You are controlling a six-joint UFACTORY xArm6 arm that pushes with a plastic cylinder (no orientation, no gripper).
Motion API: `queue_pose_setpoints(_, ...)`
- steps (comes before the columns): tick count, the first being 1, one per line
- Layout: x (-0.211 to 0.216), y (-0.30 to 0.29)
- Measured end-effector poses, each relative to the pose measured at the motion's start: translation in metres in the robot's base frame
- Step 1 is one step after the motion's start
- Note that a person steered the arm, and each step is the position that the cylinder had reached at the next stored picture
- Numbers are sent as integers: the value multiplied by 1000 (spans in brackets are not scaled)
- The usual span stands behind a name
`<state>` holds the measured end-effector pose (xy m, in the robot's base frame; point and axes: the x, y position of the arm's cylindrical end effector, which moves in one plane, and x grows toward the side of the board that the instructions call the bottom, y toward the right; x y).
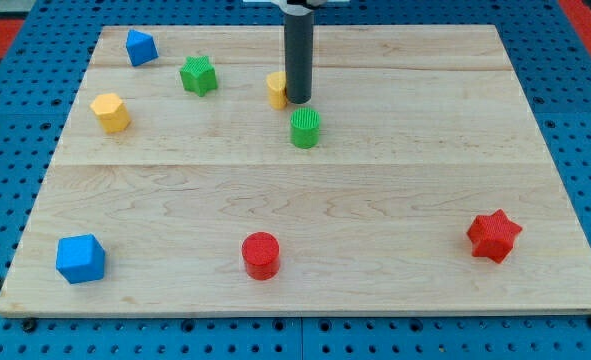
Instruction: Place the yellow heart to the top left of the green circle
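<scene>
Near the surface's (395, 190) top edge, at mid-width: yellow heart (276, 89), mostly hidden, pointing and long axis unreadable. Touching its right side, my tip (298, 99); bare rod tool, gripping nothing. Just below-right, green circle (305, 129).

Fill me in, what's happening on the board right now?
My tip is down against the right side of the yellow heart, partly hiding it. The heart sits just up and to the view's left of the green circle, close but apart, so it already lies roughly where the task wants it. The other blocks lie away from the tip: green star, yellow hexagon, two blue blocks, red cylinder, red star.
</scene>
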<state>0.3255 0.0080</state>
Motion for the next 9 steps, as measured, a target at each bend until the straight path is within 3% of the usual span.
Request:
queue_pose_setpoints(1,-31,7)
queue_pose_setpoints(3,27,-74)
queue_pose_setpoints(4,6,-53)
queue_pose_setpoints(5,-20,-97)
queue_pose_setpoints(6,21,-185)
queue_pose_setpoints(7,64,-190)
queue_pose_setpoints(8,92,-147)
queue_pose_setpoints(9,86,-116)
